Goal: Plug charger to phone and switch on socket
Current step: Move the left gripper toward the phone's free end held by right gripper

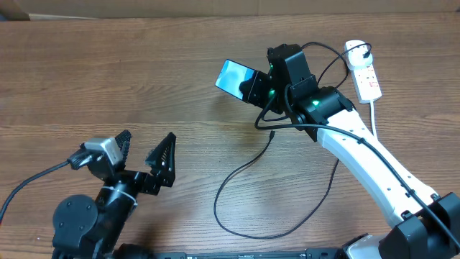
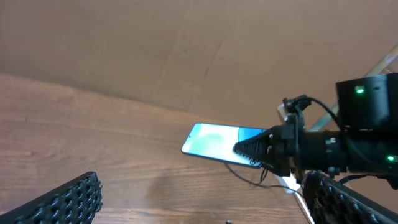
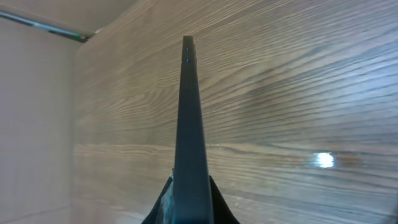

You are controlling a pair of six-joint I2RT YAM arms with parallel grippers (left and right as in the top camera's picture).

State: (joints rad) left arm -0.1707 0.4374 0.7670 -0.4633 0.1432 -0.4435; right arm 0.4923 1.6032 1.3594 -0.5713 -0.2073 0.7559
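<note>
Right gripper point(image 1: 253, 86) is clenched on the phone point(image 1: 233, 75), held aloft, long axis pointing left. The charger point(image 1: 273, 134) tip lies on the table just beneath. Left gripper point(image 1: 145, 155), jaws spread and empty, sits well apart.

Soft, even light fills the overhead view, leaving only faint shadows on the tabletop point(image 1: 108, 72), while the right wrist view shows a white glare spot on the wood and the phone point(image 3: 189, 137) edge slightly blurred.
</note>
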